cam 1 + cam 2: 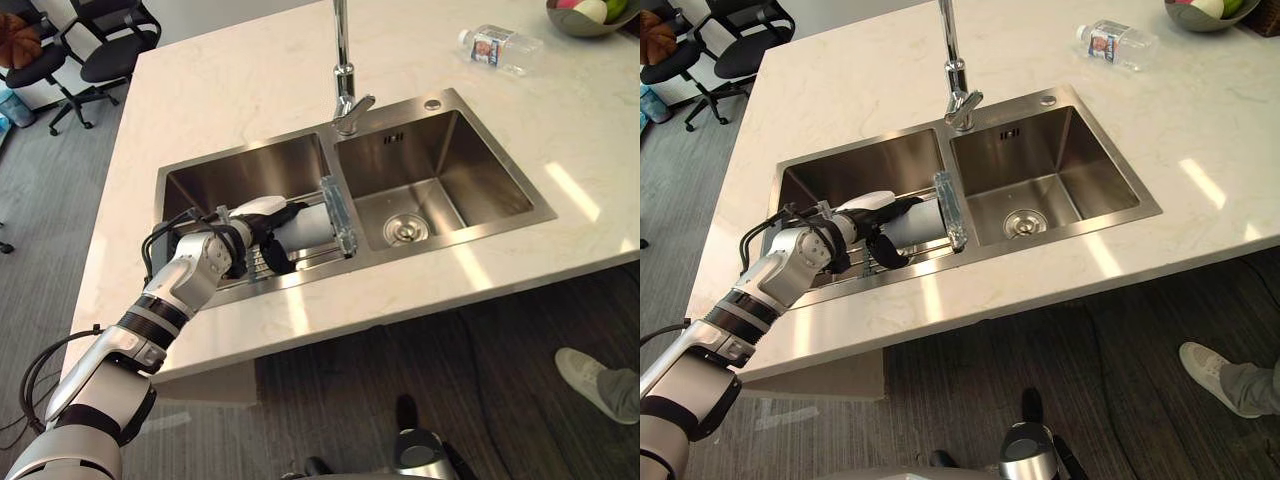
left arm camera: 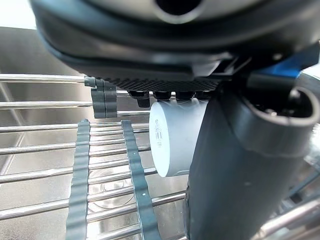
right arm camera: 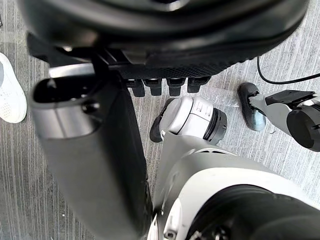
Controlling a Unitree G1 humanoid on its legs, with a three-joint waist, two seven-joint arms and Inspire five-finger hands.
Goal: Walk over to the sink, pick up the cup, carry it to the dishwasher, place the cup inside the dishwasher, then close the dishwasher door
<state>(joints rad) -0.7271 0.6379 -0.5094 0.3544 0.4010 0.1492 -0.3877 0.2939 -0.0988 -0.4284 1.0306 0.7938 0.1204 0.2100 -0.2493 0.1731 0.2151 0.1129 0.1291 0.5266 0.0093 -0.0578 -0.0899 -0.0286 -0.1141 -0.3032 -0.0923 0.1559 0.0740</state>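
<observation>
Lower left of the left eye view: left hand (image 1: 262, 238) reaching into the left basin of the double sink (image 1: 445, 108), fingers and thumb open around the cup (image 1: 305, 228). Pale and plain, lying on its side on the wire rack (image 2: 45, 172) that spans that basin, near the frame's centre. From the left wrist, fingertips touching the cup's upper edge, thumb close alongside it. Just right of the cup, along the divider between the basins, a translucent bluish strip (image 1: 338, 215). Right basin bare steel with a round drain (image 1: 405, 231). Behind the divider, at top centre, the chrome faucet (image 1: 343, 70), rising out of frame. All set into a pale stone countertop (image 1: 230, 90). At upper right on it, a water bottle (image 1: 498, 46) lying on its side; in the top right corner, part of a bowl (image 1: 590, 22) with something inside. Upper left, black office chairs (image 1: 110, 45) on grey floor. Lower right, a person's pale shoe (image 1: 590, 375). In the right wrist view, right hand (image 3: 95, 165) above the carpet, fingers relaxed and holding nothing.
</observation>
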